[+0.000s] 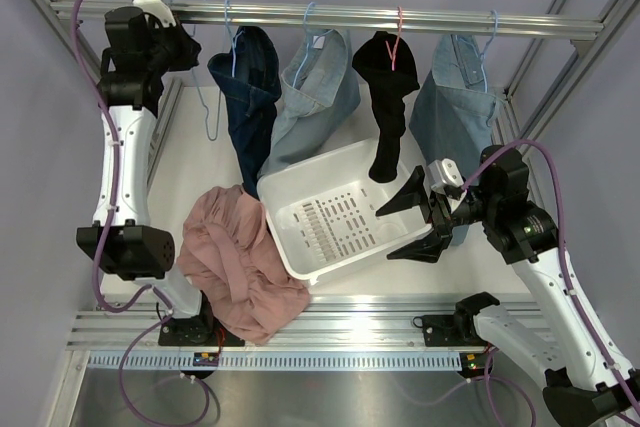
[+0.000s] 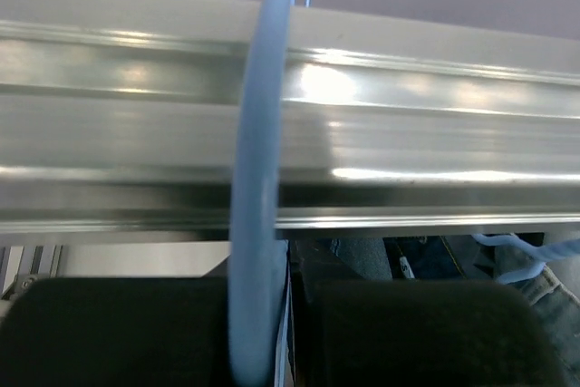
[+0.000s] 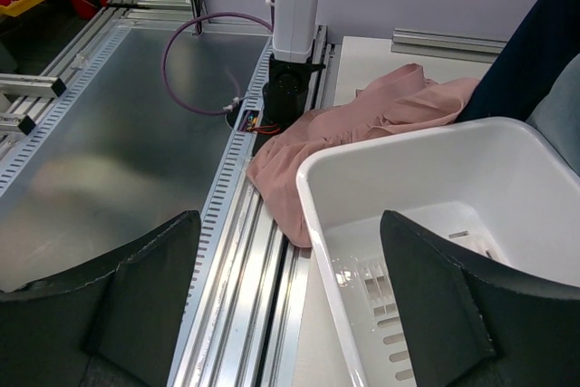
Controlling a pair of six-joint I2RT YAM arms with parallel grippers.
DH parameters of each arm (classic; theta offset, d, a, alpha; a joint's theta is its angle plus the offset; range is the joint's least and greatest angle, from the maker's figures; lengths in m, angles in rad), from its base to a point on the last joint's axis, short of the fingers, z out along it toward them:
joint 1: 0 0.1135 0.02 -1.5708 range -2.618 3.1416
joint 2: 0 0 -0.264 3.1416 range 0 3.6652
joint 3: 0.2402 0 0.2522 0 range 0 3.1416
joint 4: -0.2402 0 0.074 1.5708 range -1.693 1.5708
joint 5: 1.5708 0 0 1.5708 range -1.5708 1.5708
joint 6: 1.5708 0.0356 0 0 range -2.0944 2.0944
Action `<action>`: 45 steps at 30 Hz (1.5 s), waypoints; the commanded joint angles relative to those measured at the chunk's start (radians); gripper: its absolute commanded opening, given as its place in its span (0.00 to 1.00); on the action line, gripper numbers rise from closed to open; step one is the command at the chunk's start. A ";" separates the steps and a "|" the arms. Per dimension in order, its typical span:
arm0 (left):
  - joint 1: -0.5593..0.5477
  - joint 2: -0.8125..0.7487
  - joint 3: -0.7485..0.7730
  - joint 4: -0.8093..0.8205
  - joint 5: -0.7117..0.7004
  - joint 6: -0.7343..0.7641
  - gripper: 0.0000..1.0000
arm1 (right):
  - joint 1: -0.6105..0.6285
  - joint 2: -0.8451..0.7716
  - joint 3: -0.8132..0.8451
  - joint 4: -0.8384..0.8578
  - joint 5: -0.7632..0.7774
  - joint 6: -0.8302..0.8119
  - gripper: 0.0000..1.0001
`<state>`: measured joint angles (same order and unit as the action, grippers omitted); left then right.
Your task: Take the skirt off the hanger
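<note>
Top external, upper left: left gripper (image 1: 188, 47) closed on a bare blue hanger (image 2: 258, 224), whose hook stands upright across the rail (image 1: 350, 17). Pink skirt (image 1: 240, 267): off the hanger, heaped on the bench (image 1: 200, 147) at lower left, touching the basket (image 1: 275, 237), nearest the left arm's base. Right gripper (image 1: 405, 227): wide open, empty, at the basket's right side.

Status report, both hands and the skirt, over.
Left hand shut on blue hanger at rail. Right hand open beside basket. Pink skirt off hanger, heaped on table.
</note>
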<state>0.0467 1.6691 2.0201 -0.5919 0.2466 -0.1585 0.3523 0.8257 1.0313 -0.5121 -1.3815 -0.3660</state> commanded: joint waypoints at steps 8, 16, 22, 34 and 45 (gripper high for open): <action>0.004 -0.135 -0.172 0.050 0.010 -0.001 0.24 | -0.006 0.000 -0.013 0.037 -0.031 0.001 0.89; 0.004 -0.178 -0.181 0.053 0.017 -0.019 0.50 | -0.006 -0.002 -0.017 0.040 -0.028 0.001 0.90; 0.005 -0.255 -0.202 0.063 -0.001 -0.015 0.84 | -0.006 -0.002 -0.019 0.038 -0.027 -0.004 0.90; 0.002 -0.803 -0.729 0.035 -0.090 -0.093 0.99 | -0.012 0.001 0.058 -0.238 0.143 -0.295 0.91; 0.004 -1.124 -1.175 -0.189 0.003 -0.358 0.98 | -0.027 0.026 0.019 -0.266 0.263 -0.289 0.91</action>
<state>0.0475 0.5732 0.9115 -0.7250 0.2077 -0.4053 0.3412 0.8524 1.0470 -0.7639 -1.1507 -0.6365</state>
